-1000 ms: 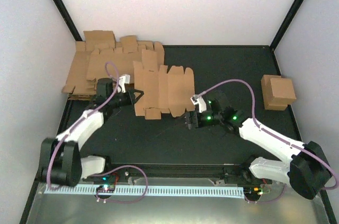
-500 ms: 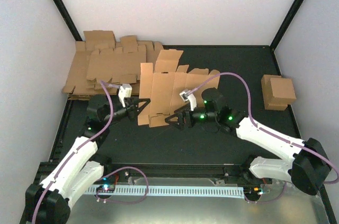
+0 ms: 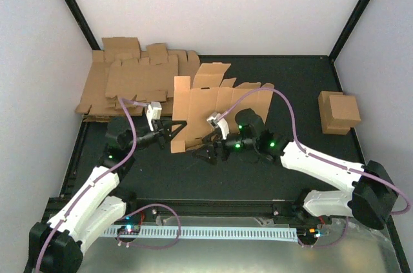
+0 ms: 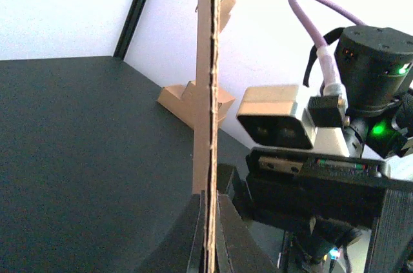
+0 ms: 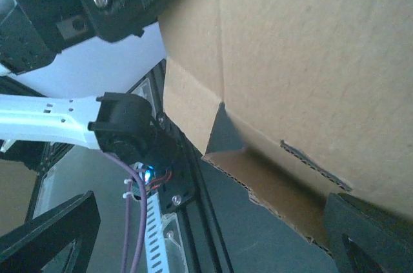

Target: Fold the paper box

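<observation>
1. Cardboard position is the big change. The paper box (image 3: 216, 108) was already held up over mid-bench a second ago. Now it's lifted higher, clear of the table, and has drifted a bit toward the right edge. It's held over the middle of the table (image 3: 290, 79), just right of the pile of flat blanks (image 3: 129, 79) in the far-left corner.
2. Both arms have followed it. The left one is stretched out further, and the right one has swung leftward along the sheet's near edge.
3. The left gripper (image 3: 177, 126) is pinching the sheet's left edge; its wrist view shows the cardboard edge-on, clamped between the fingers. The right gripper (image 3: 205, 151) is spread wide just under the bottom edge, with nothing clamped.
4. My read: this is setup for the first crease, with one hand holding and the other free to push a panel. Folding has barely started.
5. Looks-wise it's plain brown die-cut board, still basically one sheet. Score lines split it into panels, and there are bigger flaps along the top. Small tabs sit along the bottom, and one short flap is already bent in beside a perforated line.
</observation>
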Tool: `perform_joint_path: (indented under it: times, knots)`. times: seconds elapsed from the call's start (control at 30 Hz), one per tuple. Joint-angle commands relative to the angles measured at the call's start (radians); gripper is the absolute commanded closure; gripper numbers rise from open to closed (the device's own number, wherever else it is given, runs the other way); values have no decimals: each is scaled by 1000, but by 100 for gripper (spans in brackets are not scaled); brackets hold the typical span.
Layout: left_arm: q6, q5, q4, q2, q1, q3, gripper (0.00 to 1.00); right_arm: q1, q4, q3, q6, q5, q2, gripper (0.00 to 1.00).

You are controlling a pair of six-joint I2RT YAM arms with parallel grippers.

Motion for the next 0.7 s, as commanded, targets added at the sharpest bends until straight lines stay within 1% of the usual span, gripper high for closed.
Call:
perform_joint_path:
  times: [0.0, 0.2, 0.47, 0.53, 0.6, 0.67]
  knots:
    - [-31, 10, 98, 8, -11, 9, 98, 28, 35, -41, -10, -2, -20, 2]
    - [-30, -19, 101, 12, -16, 10, 99, 32, 62, -145, 24, -13, -107, 2]
    - [-73, -45, 143, 36, -33, -2, 98, 48, 159, -235, 63, 41, -86, 3]
    - [-78, -54, 156, 38, -41, -14, 98, 52, 164, -239, 66, 58, -73, 3]
    - [-76, -61, 167, 47, -51, -26, 98, 52, 152, -239, 69, 79, -70, 7]
    - [-72, -73, 168, 60, -60, -38, 98, 52, 131, -248, 69, 109, -105, 8]
